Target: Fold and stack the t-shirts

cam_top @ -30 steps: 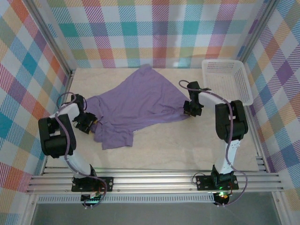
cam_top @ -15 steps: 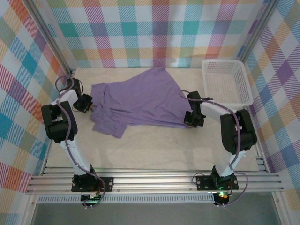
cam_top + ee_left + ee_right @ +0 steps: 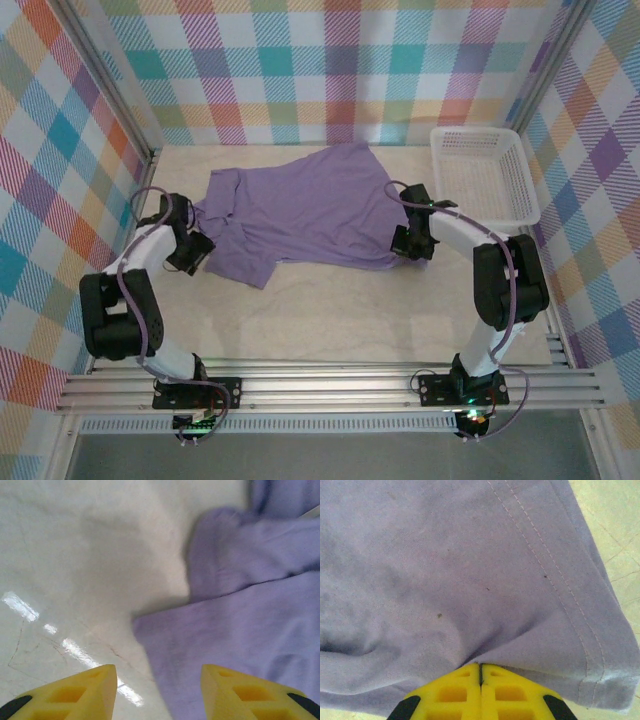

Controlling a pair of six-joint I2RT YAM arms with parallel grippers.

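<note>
One lavender t-shirt point(image 3: 300, 205) lies spread and rumpled across the back middle of the table. My left gripper point(image 3: 196, 254) stands open at the shirt's left edge. In the left wrist view its yellow fingers point(image 3: 95, 690) straddle bare table and the corner of the t-shirt point(image 3: 240, 630), with nothing held between them. My right gripper point(image 3: 409, 243) is at the shirt's right edge. In the right wrist view the right gripper point(image 3: 480, 666) is shut, and the t-shirt point(image 3: 470, 570) puckers into its closed tips beside a stitched hem.
A white lattice basket point(image 3: 525, 185) stands at the back right, just behind the right arm. Checked walls close the table in at the back and both sides. Bare table point(image 3: 340, 310) lies between the shirt and the arm bases.
The shirt was drawn toward the back and spread wider. My left gripper is still open at the shirt's left edge and has risen a little. The right gripper closed on the right edge.
</note>
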